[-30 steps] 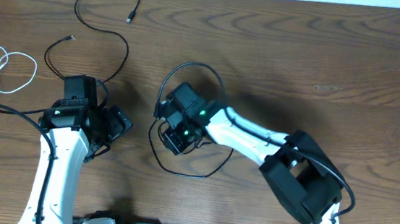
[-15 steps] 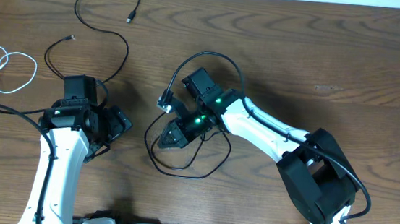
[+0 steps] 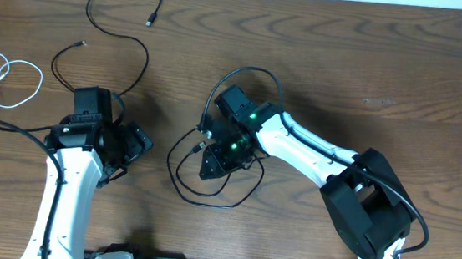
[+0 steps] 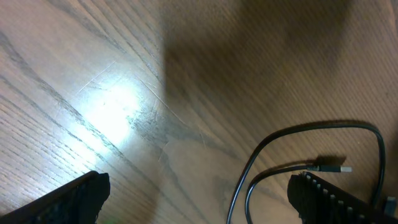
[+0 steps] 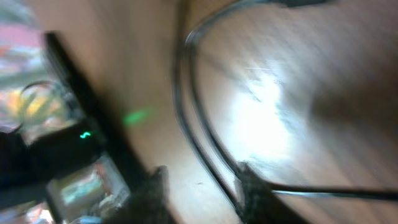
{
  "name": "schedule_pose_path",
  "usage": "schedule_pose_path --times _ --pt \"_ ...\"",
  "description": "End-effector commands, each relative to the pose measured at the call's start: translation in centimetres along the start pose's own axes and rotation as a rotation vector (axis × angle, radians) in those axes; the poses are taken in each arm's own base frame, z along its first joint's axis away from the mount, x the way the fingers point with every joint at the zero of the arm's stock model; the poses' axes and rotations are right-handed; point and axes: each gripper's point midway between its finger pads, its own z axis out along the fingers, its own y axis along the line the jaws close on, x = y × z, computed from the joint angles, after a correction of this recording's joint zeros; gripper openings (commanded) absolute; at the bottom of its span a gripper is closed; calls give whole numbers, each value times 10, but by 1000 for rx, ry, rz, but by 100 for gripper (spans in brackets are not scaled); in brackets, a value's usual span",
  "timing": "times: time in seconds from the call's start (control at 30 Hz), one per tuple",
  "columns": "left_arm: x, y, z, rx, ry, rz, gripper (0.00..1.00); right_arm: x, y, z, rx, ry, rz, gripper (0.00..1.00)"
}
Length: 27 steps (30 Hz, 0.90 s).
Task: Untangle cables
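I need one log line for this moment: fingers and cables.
left fingers: open | right fingers: apart over black cable loop | white cable: separate

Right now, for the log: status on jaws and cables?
Left jaws wide, empty. Right jaws parted at black cable loop. Second black cable, white cable lying apart. No obstruction seen.

Robotics lab, wooden table point(image 3: 372, 50), robot arms point(image 3: 300, 155)
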Motion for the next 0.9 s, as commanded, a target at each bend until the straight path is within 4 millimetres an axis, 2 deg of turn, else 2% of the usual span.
schedule_pose_path --times 0.0,0.27,0.37,0.53,0.7,0.87 --pt "-2 3 0 -15 -2 -9 96 1 -7 -1 110 -14 -27 54" --pt "-2 3 0 -15 -2 -9 97 8 -5 22 313 -26 -83 72" --pt "-2 3 0 -15 -2 -9 96 6 2 29 348 -51 -110 73" --pt "-2 3 0 -15 -2 -9 96 -2 25 43 327 -94 -223 76" --pt "-2 3 0 -15 -2 -9 96 -11 30 48 415 -161 -287 79" --pt "-2 3 0 -15 -2 -9 96 -18 42 53 393 -202 -301 77"
